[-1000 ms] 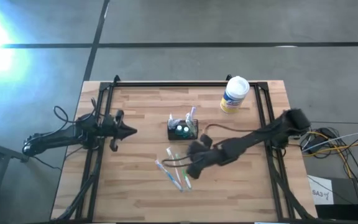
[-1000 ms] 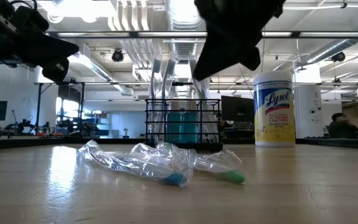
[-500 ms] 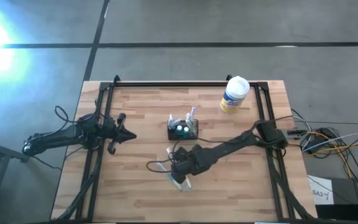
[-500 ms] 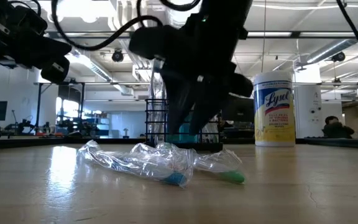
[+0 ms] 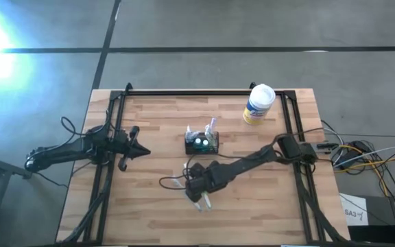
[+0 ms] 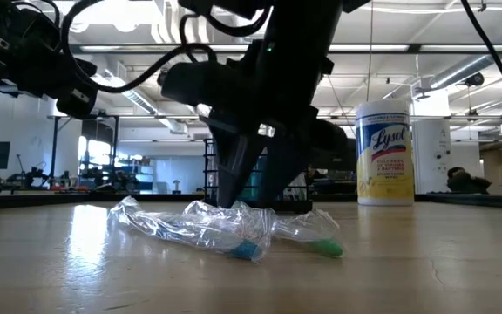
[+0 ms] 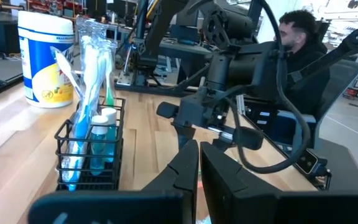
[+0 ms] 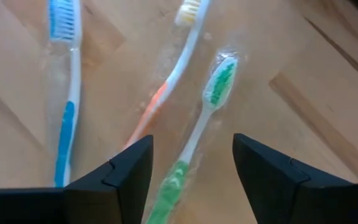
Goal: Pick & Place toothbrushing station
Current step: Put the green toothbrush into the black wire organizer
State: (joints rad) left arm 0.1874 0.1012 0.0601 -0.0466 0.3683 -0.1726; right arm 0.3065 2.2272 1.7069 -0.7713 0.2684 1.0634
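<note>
The right gripper [image 5: 197, 194] is hanging low over the wooden table [image 5: 149, 206], right above a small bunch of wrapped toothbrushes [image 6: 234, 228]. Its two dark fingers [image 8: 114, 180] are standing wide apart and are holding nothing. In the right wrist view, the green toothbrush [image 8: 197, 137] is lying between the fingers, with an orange toothbrush [image 8: 160, 93] just beside it and a blue toothbrush [image 8: 64, 106] farther off to the side. All three are lying flat on the wood in clear wrappers.

The toothbrushing station [image 5: 202, 143] is sitting near the middle of the table, just past the bunch of brushes. It is a little black wire caddy, and wrapped brushes and small blue-green bottles are standing up in it.

A white and yellow tub [image 5: 258, 104] is standing near the far right side of the table, well apart from the caddy.

The left gripper [image 5: 141, 145] is waiting over the left side of the table. Its fingers are pressed together and holding nothing.

A person [image 7: 303, 43] is sitting in the room behind the table.
</note>
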